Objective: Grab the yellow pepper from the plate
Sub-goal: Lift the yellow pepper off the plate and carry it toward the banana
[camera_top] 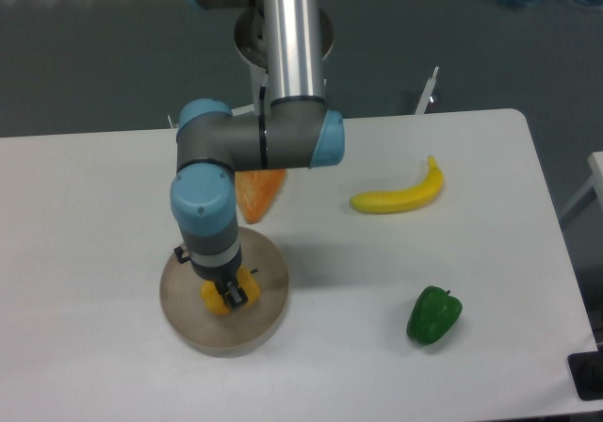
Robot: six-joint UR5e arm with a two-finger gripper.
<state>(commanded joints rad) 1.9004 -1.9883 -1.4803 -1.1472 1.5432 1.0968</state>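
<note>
Where gripper (229, 295) fingers close on one yellow pepper (222, 299) over one plate (267, 314): one banana (400, 192), one green pepper (433, 315), well apart.

White surface (113, 215) under me, rounded corner at far right, grey floor beyond its back edge. Lying directly on it: the plate (266, 316), round, beige-grey, low rim, toward the front left. An orange wedge-shaped piece (256, 193) just behind the plate, partly hidden by my arm. A yellow banana (399, 196) right of centre, curved, tip pointing up toward the back. A green pepper (433, 315) at front right, well apart from both banana and plate.
</note>
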